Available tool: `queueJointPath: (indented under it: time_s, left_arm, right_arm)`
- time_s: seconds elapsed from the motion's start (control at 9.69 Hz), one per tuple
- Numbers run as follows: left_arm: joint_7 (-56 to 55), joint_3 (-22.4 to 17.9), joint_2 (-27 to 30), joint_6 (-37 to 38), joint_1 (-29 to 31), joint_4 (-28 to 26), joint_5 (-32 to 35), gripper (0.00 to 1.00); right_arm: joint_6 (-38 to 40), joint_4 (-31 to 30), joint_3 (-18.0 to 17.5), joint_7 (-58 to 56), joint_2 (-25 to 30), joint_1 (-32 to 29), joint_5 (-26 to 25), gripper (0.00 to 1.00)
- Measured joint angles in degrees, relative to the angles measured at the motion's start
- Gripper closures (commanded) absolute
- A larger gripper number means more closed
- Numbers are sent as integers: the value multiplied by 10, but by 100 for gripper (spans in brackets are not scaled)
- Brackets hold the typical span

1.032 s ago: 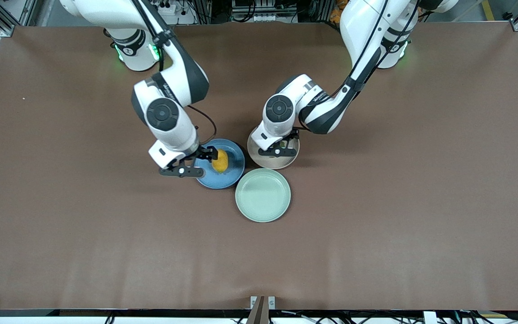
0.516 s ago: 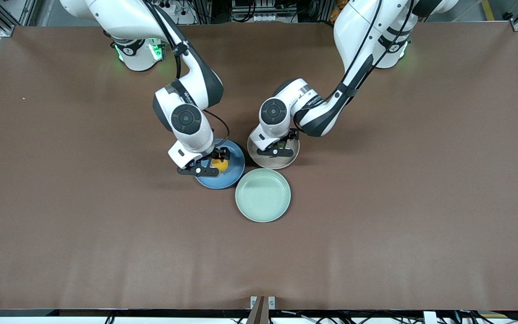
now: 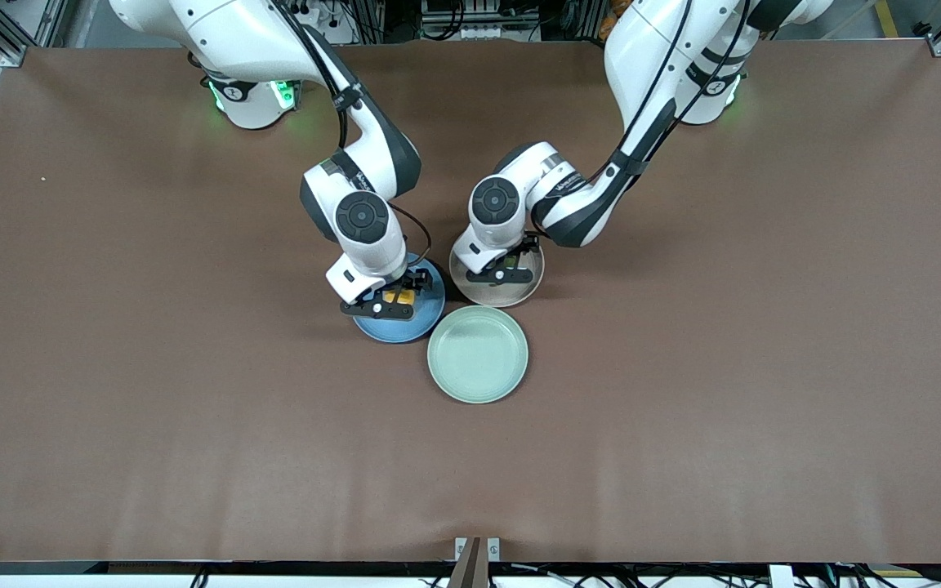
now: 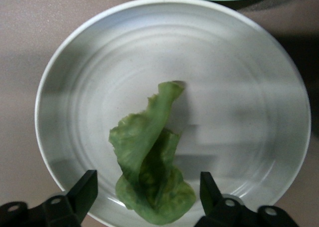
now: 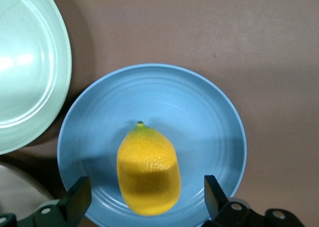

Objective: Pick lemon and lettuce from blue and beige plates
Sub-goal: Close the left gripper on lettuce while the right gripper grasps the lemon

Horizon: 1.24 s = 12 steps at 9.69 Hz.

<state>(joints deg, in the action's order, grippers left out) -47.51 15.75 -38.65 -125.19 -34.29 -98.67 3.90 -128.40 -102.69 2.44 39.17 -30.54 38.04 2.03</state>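
The yellow lemon (image 5: 148, 169) lies on the blue plate (image 5: 199, 117). My right gripper (image 5: 144, 192) is open and low over it, one finger on each side and both clear of the fruit. From the front, the lemon (image 3: 395, 298) peeks out under that gripper (image 3: 397, 296) on the blue plate (image 3: 395, 329). A green wrinkled lettuce (image 4: 149, 172) leaf lies on the beige plate (image 4: 239, 112). My left gripper (image 4: 148, 187) is open astride the leaf's end without touching it. In the front view this gripper (image 3: 513, 263) covers the lettuce on the beige plate (image 3: 487, 298).
A mint-green plate (image 3: 477, 354) sits nearer the front camera, close to both other plates; its rim (image 5: 25, 67) shows beside the blue plate. The two wrists hang close together above the plates. Bare brown table (image 3: 683, 408) lies all around.
My right arm has swung toward the left arm's end of the table, bringing its open gripper over the lemon. The left gripper has stayed low over the beige plate.
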Motion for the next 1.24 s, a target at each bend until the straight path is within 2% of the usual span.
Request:
queueJointPath:
  time_s: [0.1,0.52,0.93,1.24]
  left_arm:
    - [-3,0,0,-1,-1,0,0,100]
    - [-26,-1,0,-1,-9,1,0,100]
    - [-26,-4,4,-1,-7,13,0,100]
    - [-26,-6,34,10,-1,19,1,100]
  right_arm:
    - [-1,-1,0,0,-2,1,0,0]
    - [-91,-55,0,19,-9,9,0,0]
    - [-122,-61,0,34,-27,20,0,0]
    - [-129,-61,0,35,-36,22,0,0]
